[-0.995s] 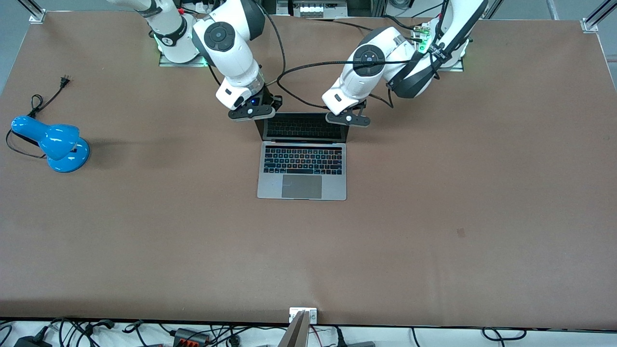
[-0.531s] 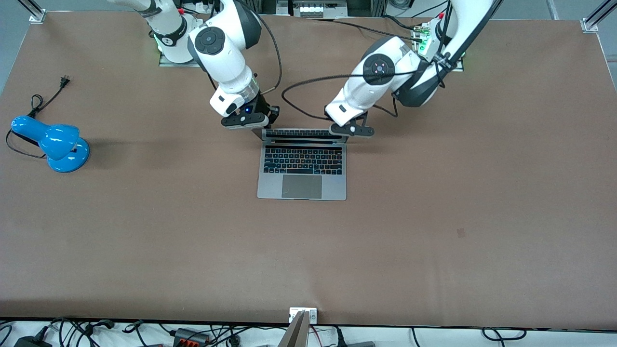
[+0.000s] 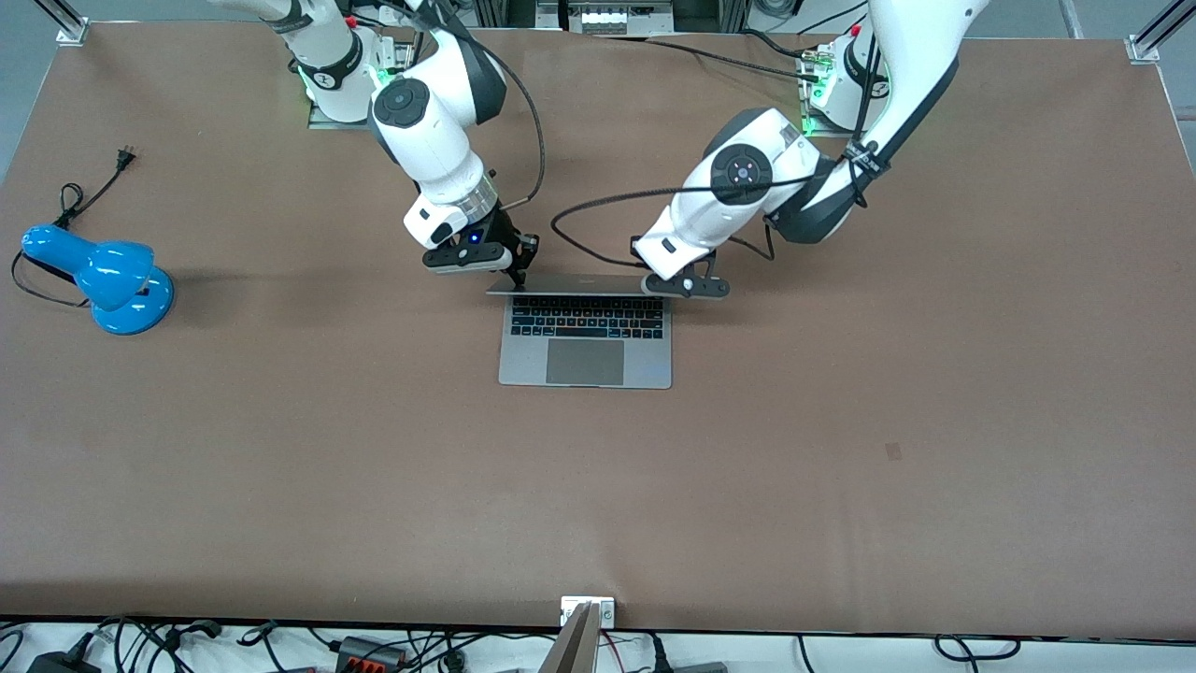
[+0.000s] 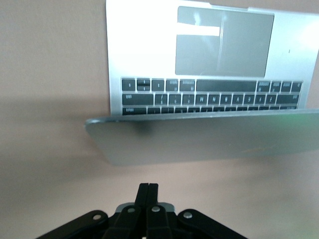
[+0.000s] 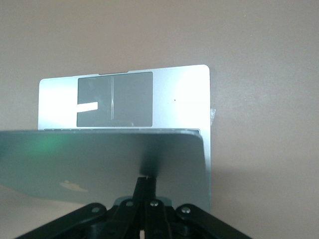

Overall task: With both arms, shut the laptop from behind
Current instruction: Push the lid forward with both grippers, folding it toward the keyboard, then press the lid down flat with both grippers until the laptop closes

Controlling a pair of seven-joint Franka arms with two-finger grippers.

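The silver-grey laptop (image 3: 586,363) lies mid-table, half open, with its lid (image 3: 584,284) tipped forward over the back rows of keys. My right gripper (image 3: 519,273) is shut, and its fingertips press on the lid's outer face at the corner toward the right arm's end. In the right wrist view the shut fingers (image 5: 146,183) touch the lid (image 5: 99,159) beside the apple logo (image 5: 72,186). My left gripper (image 3: 669,281) is shut at the lid's other corner. In the left wrist view its fingers (image 4: 148,191) point at the lid (image 4: 199,137), with the keys and trackpad (image 4: 224,47) visible past it.
A blue desk lamp (image 3: 98,276) with a black cord and plug (image 3: 121,157) lies near the table edge at the right arm's end. Black cables hang between the two arms above the laptop's hinge side. The brown table (image 3: 841,421) spreads around the laptop.
Both grippers have moved toward the front camera and lower. The lid has swung from leaning back, screen showing, to tipped forward over the keyboard.
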